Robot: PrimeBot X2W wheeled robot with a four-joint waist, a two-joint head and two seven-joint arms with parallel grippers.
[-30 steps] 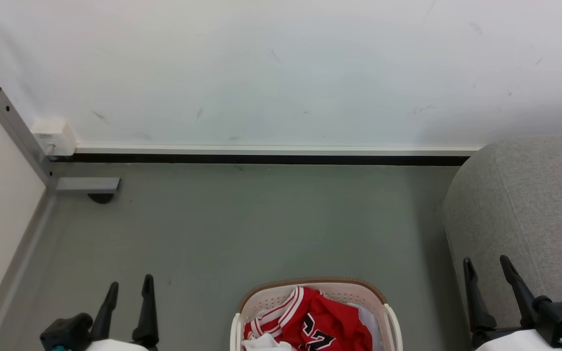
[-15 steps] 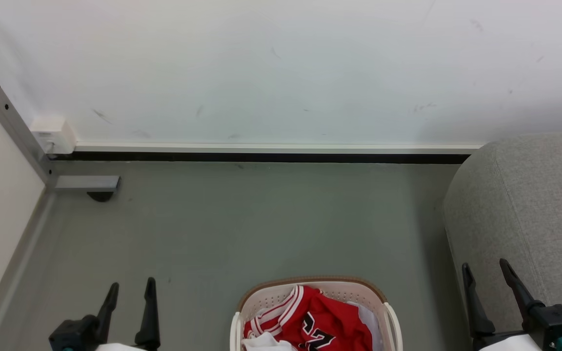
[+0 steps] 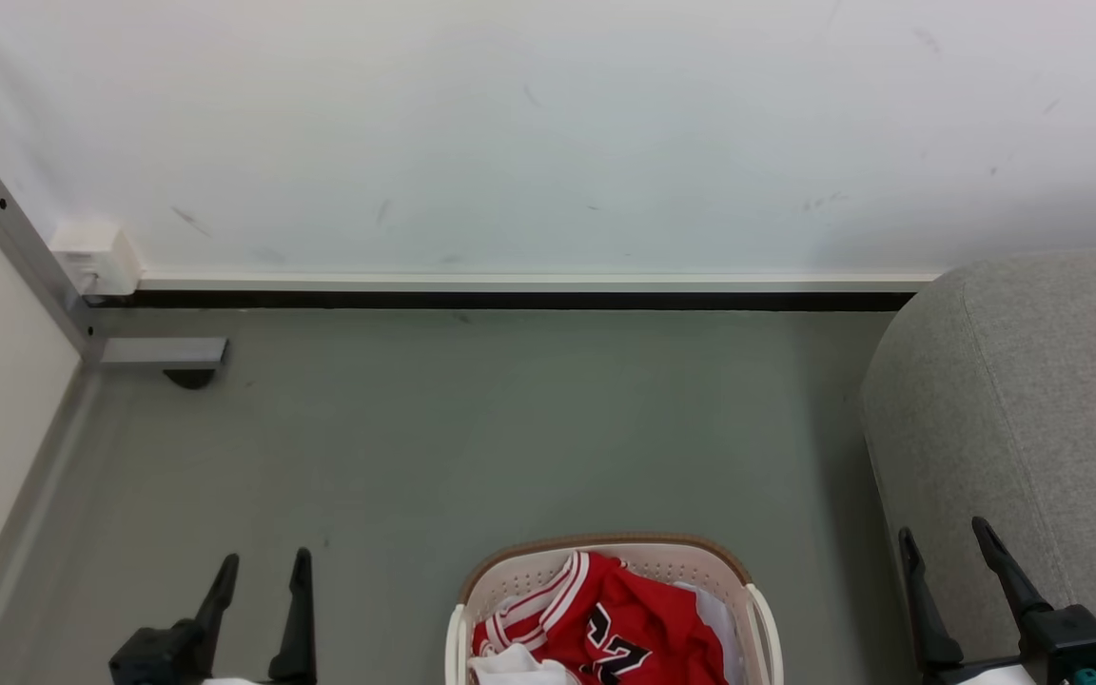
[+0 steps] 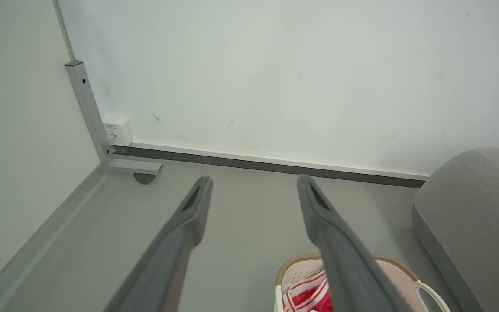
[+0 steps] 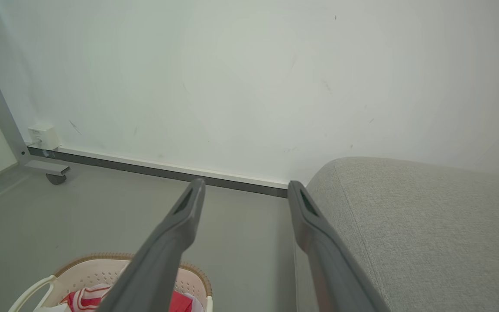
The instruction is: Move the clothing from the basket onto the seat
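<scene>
Scene edges upward as the camera dips; left gripper (image 3: 265, 559) and right gripper (image 3: 943, 529) sit lower, nothing grasped.
Jersey (image 3: 605, 628) lies crumpled in the basket (image 3: 605, 543), on the floor left of the seat (image 3: 1033, 400). Striped trim points up-left, numerals toward the robot; the heap has no clear long axis. Both grippers are spread wide and empty, so the reach seems not yet begun.

A scuffed white wall (image 3: 548, 124) meets a grey floor (image 3: 472, 428) along a dark skirting strip (image 3: 510, 301).
</scene>
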